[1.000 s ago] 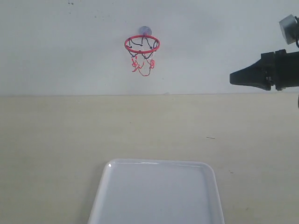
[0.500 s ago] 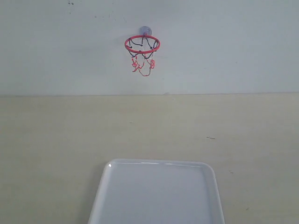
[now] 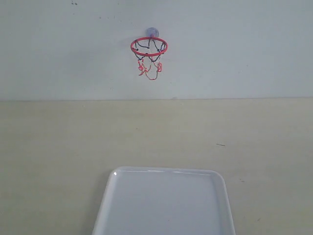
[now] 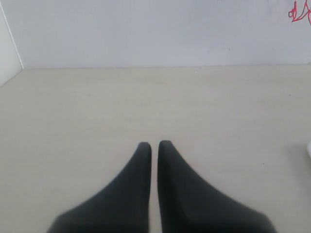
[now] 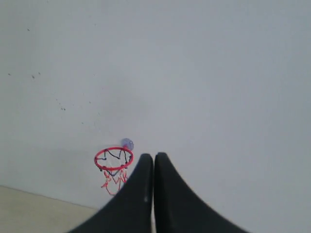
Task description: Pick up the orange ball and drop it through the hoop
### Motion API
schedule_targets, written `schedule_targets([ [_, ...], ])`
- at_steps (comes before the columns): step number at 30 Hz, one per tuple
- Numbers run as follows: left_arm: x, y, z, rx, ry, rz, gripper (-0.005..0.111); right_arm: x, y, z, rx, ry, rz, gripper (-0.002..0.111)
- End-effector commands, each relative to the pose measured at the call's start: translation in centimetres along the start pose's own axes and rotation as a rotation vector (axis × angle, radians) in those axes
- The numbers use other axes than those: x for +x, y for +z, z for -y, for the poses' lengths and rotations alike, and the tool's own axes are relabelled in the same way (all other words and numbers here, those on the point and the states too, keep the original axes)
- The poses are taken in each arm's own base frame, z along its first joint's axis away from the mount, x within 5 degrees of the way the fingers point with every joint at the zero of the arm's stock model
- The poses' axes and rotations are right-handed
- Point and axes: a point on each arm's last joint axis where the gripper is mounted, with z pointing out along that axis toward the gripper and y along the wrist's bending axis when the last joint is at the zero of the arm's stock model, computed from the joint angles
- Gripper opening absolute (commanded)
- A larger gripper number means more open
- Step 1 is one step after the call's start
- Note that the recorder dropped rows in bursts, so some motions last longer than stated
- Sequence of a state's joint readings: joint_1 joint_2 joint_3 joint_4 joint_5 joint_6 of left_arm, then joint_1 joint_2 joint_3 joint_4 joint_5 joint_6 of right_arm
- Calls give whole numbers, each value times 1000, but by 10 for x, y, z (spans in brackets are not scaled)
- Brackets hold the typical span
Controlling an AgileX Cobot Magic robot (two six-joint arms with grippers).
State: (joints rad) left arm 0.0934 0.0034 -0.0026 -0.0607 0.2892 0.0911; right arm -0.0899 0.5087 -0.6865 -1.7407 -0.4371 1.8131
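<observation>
The hoop (image 3: 148, 46), a red ring with a black-and-red string net on a clear suction cup, hangs on the white wall at top centre of the exterior view. It also shows in the right wrist view (image 5: 113, 158), just beside my right gripper (image 5: 153, 156), which is shut and empty, raised and facing the wall. A scrap of the hoop's net (image 4: 300, 12) shows in a corner of the left wrist view. My left gripper (image 4: 154, 144) is shut with nothing in it, low over the bare table. The orange ball is in no view. Neither arm shows in the exterior view.
A white rectangular tray (image 3: 110, 196) lies empty on the beige table at the front centre. The white wall (image 3: 234, 54) rises along the table's far edge. A second wall meets it in the left wrist view (image 4: 8, 53).
The right arm, seen at the right edge of the exterior view one second ago, has withdrawn out of that view. Hoop and tray have not moved.
</observation>
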Motion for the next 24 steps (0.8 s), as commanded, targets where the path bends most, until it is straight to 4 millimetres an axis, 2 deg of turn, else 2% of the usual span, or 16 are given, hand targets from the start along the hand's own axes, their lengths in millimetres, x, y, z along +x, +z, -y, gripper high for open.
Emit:
schedule_targets([
  [1, 0, 0, 0, -4, 2, 4, 4, -6, -23, -13, -38, -40, 79, 0],
  [4, 0, 0, 0, -4, 2, 4, 4, 7, -40, -20, -42, -62, 99, 0],
  [9, 0, 0, 0, -4, 2, 4, 4, 60, -59, -25, -37, -16, 57, 0],
  [12, 0, 0, 0, -4, 2, 4, 4, 82, -66, -30, -74, 35, 34, 0],
  [17, 0, 0, 0, -4, 2, 4, 4, 85, -69, -34, -107, 153, 29, 0],
  [24, 0, 0, 0, -4, 2, 4, 4, 86, -69, -35, -116, 96, 29, 0],
])
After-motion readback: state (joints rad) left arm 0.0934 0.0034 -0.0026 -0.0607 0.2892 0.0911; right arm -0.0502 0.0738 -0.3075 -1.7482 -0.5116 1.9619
